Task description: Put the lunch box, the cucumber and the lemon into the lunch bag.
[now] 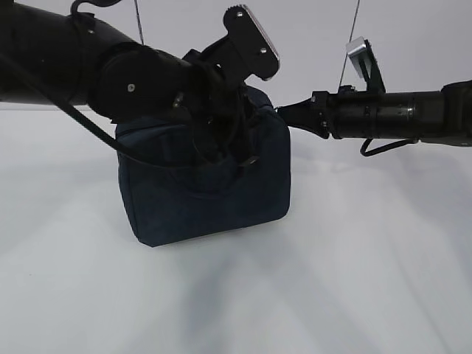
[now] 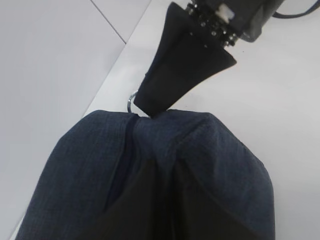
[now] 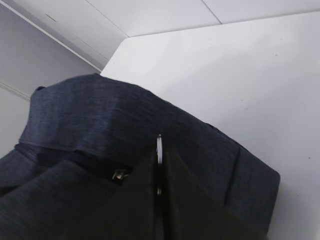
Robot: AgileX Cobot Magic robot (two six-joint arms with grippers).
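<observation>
The dark navy lunch bag (image 1: 214,210) stands on the white table in the middle of the exterior view. My left gripper (image 1: 221,158) comes down onto its top and is shut on a fold of the bag's fabric (image 2: 167,150). My right gripper (image 1: 282,110) reaches in from the right at the bag's upper right corner. It is shut on the metal zipper pull ring (image 3: 159,146), which also shows in the left wrist view (image 2: 131,103) beside the right gripper's tips. The lunch box, the cucumber and the lemon are out of view.
The white table (image 1: 354,280) runs around the bag. Its far edge meets a pale wall (image 3: 75,30) close behind the bag. The black left arm hangs over the bag's top; the right one reaches in from the right.
</observation>
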